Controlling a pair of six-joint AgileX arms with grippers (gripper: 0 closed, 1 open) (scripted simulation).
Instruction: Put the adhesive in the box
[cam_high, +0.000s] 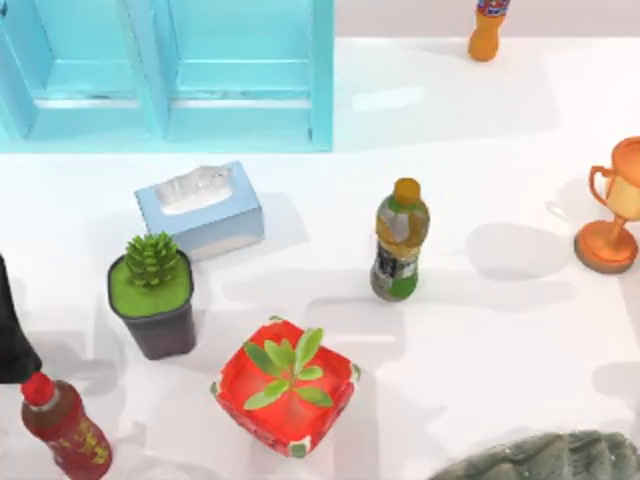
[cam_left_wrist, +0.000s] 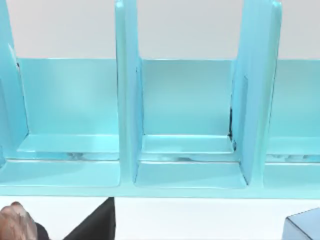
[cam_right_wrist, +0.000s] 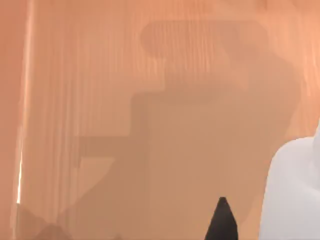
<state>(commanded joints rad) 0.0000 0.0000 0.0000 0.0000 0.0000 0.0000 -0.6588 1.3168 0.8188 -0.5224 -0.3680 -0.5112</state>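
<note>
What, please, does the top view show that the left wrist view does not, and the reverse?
Top view alone: a green-capped succulent in a dark pot, a red square planter, a yellow-green drink bottle, an orange trophy and a red sauce bottle. Left wrist view alone: the inner floors of the compartments, seen straight on. Both share the turquoise divided rack and the pale blue tissue box.

No writing can be read. The labels on the green-tea bottle (cam_high: 400, 240), the red bottle (cam_high: 66, 428) and the orange bottle (cam_high: 489, 22) are too blurred to make out.
</note>
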